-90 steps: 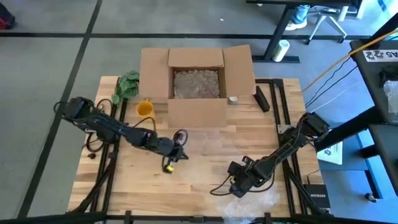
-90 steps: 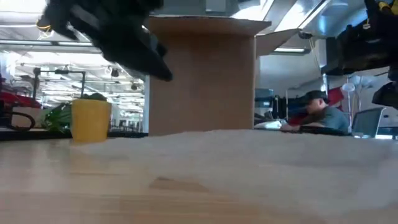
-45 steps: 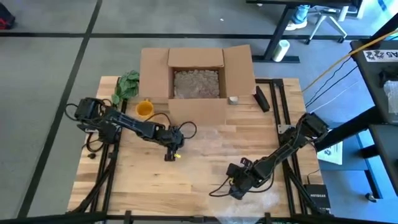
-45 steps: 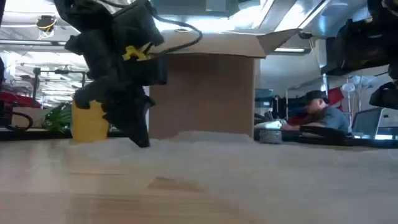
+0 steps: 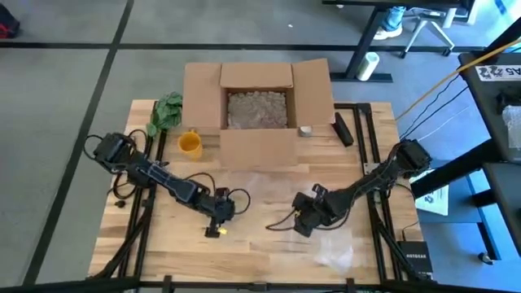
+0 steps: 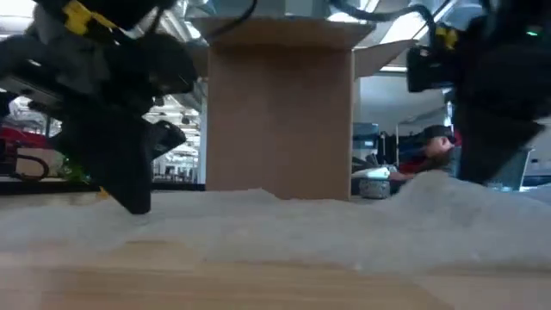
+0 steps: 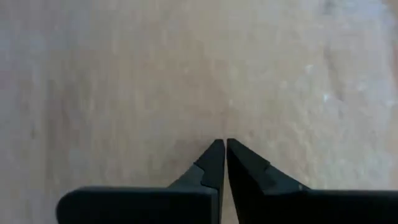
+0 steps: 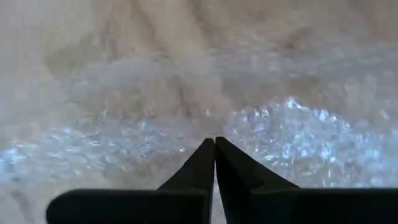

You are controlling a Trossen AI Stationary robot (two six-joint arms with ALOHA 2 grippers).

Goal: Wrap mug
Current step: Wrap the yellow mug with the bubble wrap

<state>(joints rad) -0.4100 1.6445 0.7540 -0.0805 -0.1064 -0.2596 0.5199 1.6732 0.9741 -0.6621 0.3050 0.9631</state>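
I'm looking at an open-plan lab/workshop w/ grey floor (image 5: 65, 98): wooden worktop (image 5: 260, 244) on a black frame, desks and an office chair (image 5: 431, 28) nearby, a person (image 6: 443, 159) seated at a bench in the background, ceiling strip lights (image 6: 86, 60).

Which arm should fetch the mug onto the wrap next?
Left, probably. The yellow mug stands on the left arm's side, beside the open cardboard box, apart from the clear bubble wrap sheet. The left gripper is nearer it; the right gripper, fingers closed, is at the wrap.
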